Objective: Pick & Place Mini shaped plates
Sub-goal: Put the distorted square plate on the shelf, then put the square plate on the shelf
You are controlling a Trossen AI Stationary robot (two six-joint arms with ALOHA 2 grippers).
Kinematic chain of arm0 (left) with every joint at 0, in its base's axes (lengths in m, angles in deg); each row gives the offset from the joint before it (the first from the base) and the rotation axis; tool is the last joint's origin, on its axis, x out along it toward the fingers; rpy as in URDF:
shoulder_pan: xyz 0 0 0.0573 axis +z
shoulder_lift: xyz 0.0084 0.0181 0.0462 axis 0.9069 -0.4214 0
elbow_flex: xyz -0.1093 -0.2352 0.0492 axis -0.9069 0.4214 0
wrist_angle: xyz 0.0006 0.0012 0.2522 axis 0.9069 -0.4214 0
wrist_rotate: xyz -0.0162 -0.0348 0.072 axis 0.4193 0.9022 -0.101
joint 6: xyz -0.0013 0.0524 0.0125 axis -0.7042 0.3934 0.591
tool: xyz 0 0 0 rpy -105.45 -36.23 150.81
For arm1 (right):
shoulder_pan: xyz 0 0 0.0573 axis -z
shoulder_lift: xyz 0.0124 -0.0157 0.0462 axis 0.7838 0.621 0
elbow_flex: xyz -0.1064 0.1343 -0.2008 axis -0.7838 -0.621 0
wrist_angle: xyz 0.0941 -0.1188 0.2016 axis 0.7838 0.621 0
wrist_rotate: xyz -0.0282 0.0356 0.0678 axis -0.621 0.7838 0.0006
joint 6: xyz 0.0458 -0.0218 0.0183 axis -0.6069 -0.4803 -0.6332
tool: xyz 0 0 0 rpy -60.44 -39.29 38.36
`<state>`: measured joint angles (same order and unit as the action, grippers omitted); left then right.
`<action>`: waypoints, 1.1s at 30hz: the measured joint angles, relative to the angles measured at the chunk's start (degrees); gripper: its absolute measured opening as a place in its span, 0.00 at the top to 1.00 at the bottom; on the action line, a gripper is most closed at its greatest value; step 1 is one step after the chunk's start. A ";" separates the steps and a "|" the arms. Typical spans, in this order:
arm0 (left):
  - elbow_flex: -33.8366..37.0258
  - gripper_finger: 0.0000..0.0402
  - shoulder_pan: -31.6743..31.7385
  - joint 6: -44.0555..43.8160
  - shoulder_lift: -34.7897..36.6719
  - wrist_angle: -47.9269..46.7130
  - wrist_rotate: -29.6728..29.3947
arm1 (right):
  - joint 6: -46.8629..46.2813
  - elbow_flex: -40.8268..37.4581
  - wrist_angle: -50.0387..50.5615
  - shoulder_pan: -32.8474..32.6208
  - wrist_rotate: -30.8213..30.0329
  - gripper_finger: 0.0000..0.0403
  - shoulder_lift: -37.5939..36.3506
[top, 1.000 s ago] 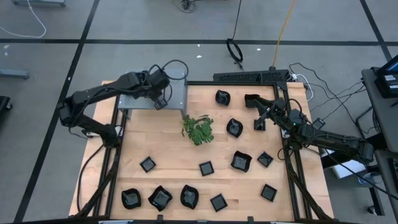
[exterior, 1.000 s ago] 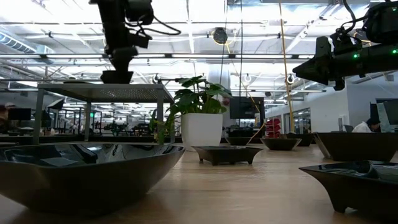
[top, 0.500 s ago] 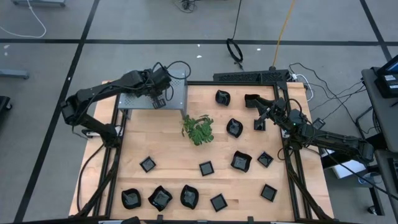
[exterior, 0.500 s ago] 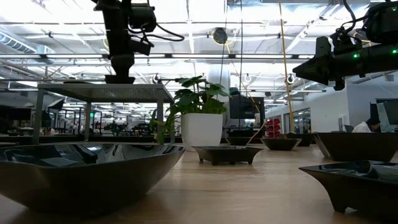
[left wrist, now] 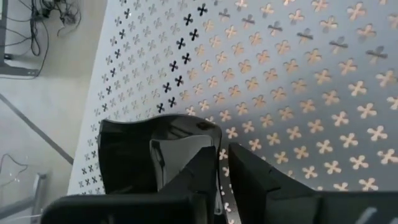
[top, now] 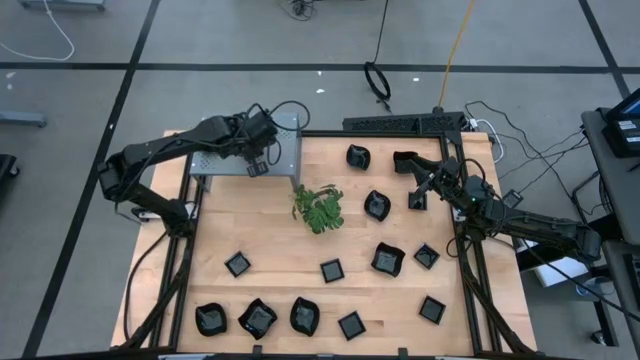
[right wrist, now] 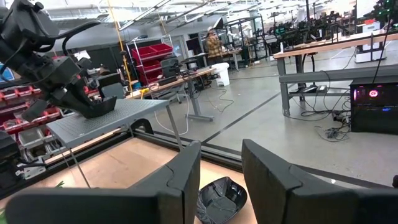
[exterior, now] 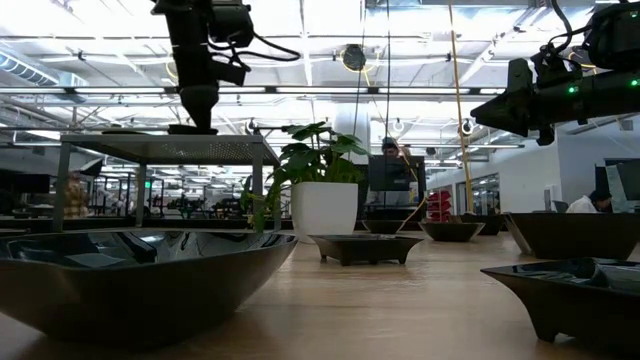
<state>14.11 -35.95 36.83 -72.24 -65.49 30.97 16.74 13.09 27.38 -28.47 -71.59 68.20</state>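
Observation:
A small black mini shaped plate (left wrist: 155,152) rests on the top of the grey perforated box (top: 285,150) at the table's far left. My left gripper (left wrist: 222,171) hangs over it, pointing steeply down, with a narrow gap between its fingers. In the low view the left gripper (exterior: 195,112) stands just above the box top (exterior: 165,148). My right gripper (right wrist: 221,168) waits open and level at the table's far right (top: 402,160), holding nothing. Several more black plates, such as one (top: 331,270), lie on the wooden table. My left gripper comes slanting down from above. One finger (left wrist: 196,177) stands over the plate's hollow and the other (left wrist: 258,177) outside its rim (left wrist: 217,138). The plate sits flat on the box top. I cannot tell whether the fingers touch the rim.
A green leafy plant in a white pot stands mid-table beside the box. Plates cluster along the near edge (top: 257,318) and the right side (top: 388,258). One plate (right wrist: 217,199) lies just beyond my right gripper. Black frame rails (top: 465,290) border the table.
My left gripper has rolled a little about its own axis while staying above the box top. The right arm has kept still.

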 joint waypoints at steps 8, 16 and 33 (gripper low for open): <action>0.00 0.79 -2.42 -0.81 0.11 0.52 -5.03 | -0.01 0.00 0.00 0.01 0.00 0.74 -0.01; 0.00 0.65 -6.53 -4.45 0.13 1.52 -13.60 | -0.01 0.00 0.00 0.01 0.00 0.74 0.00; -0.09 0.51 -21.95 -9.39 3.44 30.76 -9.77 | -0.01 0.00 0.00 0.00 0.00 0.74 -0.01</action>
<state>14.02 -57.91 27.44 -68.80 -34.74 21.20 16.73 13.09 27.38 -28.47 -71.59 68.19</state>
